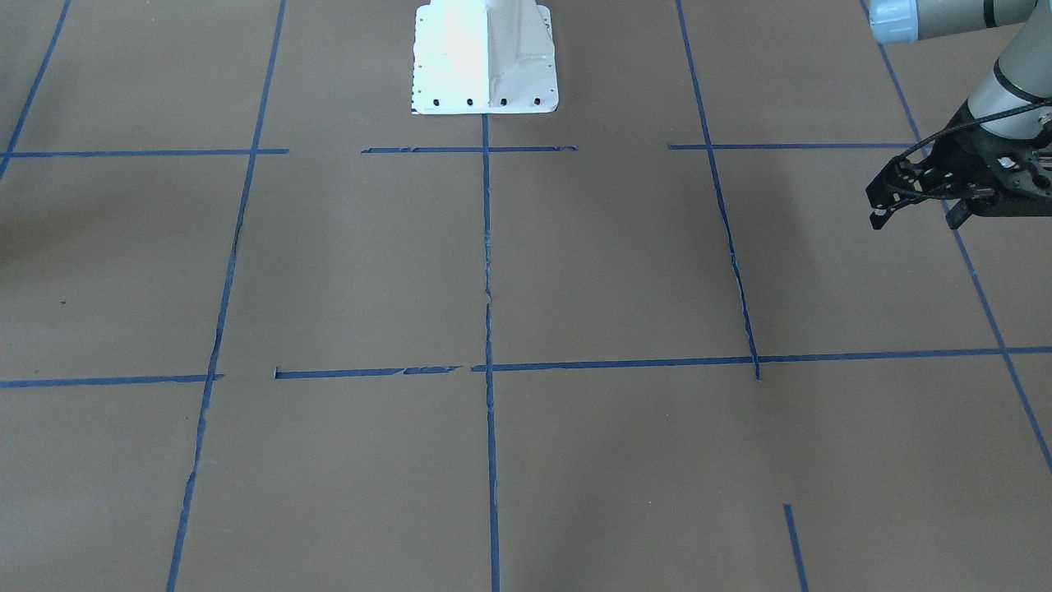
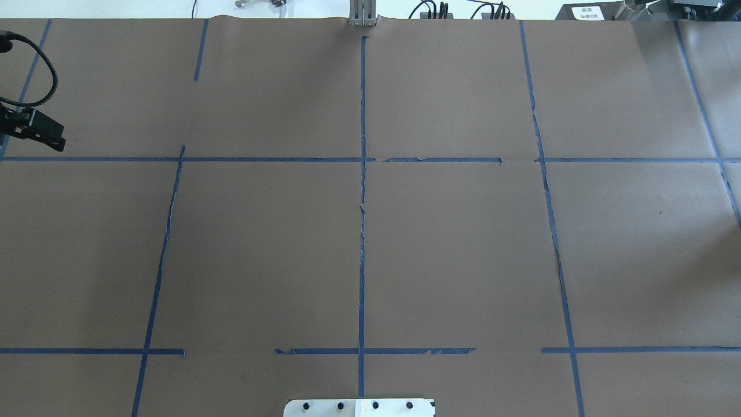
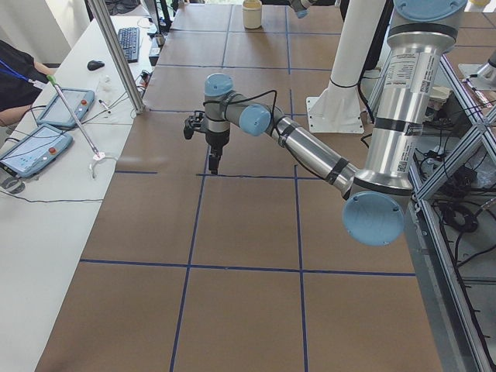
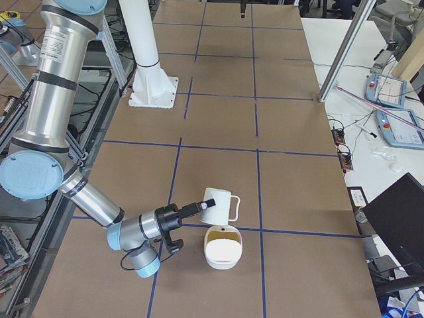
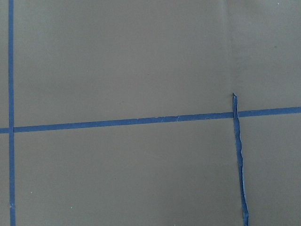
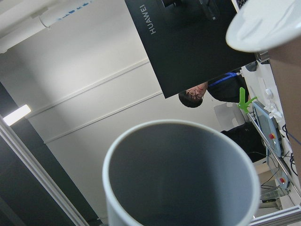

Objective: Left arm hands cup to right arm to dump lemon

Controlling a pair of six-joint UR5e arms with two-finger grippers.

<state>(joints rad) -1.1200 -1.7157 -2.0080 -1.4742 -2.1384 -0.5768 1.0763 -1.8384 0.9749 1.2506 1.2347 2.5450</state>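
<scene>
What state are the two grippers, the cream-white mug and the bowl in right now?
Cream-white ribbed mug: tipped on its side; the grey inside that shows is empty.
Cream-white bowl: upright on the table, close to the mug; contents unclear.
Solid black right gripper: closed on the mug, holding it.
Black lattice-framed left gripper: open, empty, above the table.

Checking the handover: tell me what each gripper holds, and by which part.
The left gripper is open and holds nothing. The cup hangs tipped off the table at the right gripper; which part is gripped cannot be told.
</scene>
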